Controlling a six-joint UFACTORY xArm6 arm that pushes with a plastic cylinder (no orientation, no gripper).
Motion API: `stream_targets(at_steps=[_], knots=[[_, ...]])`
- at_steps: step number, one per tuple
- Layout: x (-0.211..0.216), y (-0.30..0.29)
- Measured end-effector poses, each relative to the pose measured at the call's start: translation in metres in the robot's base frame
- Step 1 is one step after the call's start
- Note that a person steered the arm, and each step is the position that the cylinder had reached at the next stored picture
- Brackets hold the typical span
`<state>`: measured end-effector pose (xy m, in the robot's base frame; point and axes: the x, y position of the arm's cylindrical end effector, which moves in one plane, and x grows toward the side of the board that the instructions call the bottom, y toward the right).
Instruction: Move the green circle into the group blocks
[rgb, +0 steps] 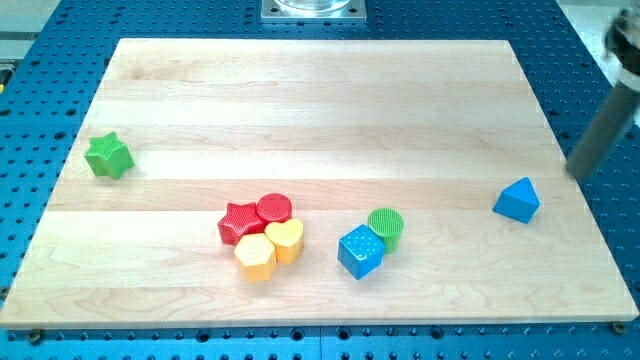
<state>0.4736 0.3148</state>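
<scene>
My rod leans in at the view's right; my tip (575, 172), seemingly off the desk (320, 100), sits right of the blue triangle (517, 200), far from the green circle (385, 226).

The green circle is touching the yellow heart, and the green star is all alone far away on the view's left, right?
Not quite. In the camera view the green circle is touching the blue cube, not the yellow heart, which sits apart in the group with the red blocks. The green star is indeed alone on the view's left.

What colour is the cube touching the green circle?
Blue: the cube sits against the green circle, shown in the camera view.
</scene>
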Motion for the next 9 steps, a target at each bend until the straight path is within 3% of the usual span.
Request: stream_targets(at_steps=[1, 2, 3, 4, 6, 7, 8, 9], knots=[[0.036, -0.092], [0.035, -0.237], [0.037, -0.206], [0.071, -0.183], [0.089, -0.182], [0.092, -0.225], [0.065, -0.234], [0.051, -0.287]])
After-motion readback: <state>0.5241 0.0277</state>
